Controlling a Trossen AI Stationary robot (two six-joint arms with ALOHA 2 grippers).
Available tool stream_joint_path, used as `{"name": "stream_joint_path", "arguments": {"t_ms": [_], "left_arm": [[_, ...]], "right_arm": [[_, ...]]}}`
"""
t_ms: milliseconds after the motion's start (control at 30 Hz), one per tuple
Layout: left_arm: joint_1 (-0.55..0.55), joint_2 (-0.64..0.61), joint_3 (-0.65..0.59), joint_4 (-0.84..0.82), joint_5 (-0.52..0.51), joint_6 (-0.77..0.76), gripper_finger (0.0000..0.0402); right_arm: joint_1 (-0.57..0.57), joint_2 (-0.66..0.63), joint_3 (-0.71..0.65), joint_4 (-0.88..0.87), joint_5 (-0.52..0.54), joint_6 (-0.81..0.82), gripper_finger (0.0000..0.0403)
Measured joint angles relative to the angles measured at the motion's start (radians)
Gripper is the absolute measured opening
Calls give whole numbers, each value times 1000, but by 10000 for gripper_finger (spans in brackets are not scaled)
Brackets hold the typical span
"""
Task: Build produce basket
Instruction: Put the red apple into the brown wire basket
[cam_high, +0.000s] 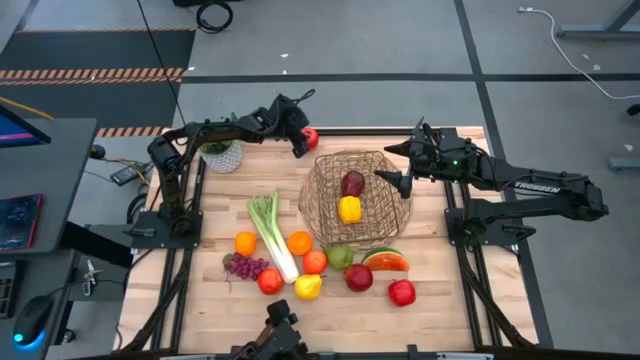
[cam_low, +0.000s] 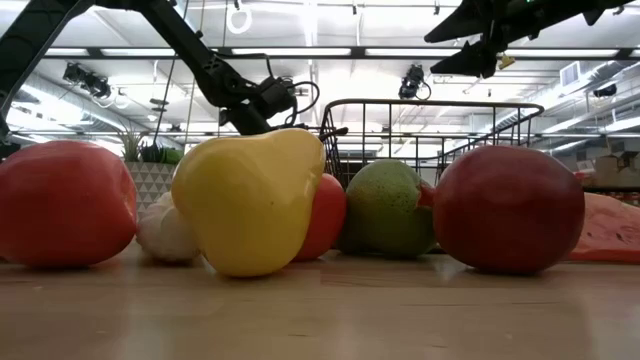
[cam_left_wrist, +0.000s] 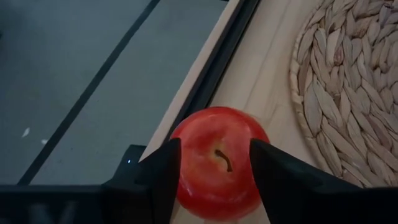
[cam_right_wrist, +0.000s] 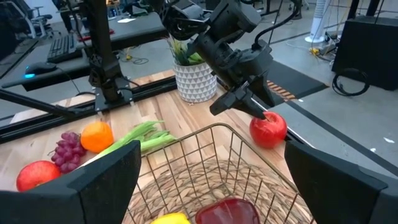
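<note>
We count two pieces in the basket (cam_high: 322, 200) (dark-red apple, yellow pepper) and twelve on the table. The left gripper (cam_left_wrist: 212, 163), reaching far, straddles a red apple (cam_left_wrist: 217, 160) at the far edge, grip uncertain; the right gripper (cam_high: 399, 182) hovers spread over the basket.

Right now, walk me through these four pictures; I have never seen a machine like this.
Two dark robot arms work at a wooden table. One picture looks straight down, one looks level across the tabletop, and two look out from the arms' wrists.

The left hand is at the table's far edge, its fingers either side of a red apple beside the table's rim.

The right hand hangs open over the wire basket, which already holds a dark red apple and a yellow pepper.

Other toy produce lies in front: a leek, oranges, grapes, a watermelon slice.
</note>
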Motion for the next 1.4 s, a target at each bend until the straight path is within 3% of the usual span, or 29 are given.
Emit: {"name": "stream_joint_path", "arguments": {"t_ms": [267, 600, 1067, 1400], "left_arm": [[4, 0, 0, -21, 0, 1, 159], [2, 13, -9, -6, -19, 1, 156], [0, 18, -8, -19, -24, 25, 118], [-5, 18, -8, -28, -24, 39, 45]], "right_arm": [[0, 0, 0, 0, 0, 0, 400], [0, 0, 0, 4, 0, 0, 400], [0, 0, 0, 5, 0, 0, 400], [0, 0, 0, 5, 0, 0, 400]]}}
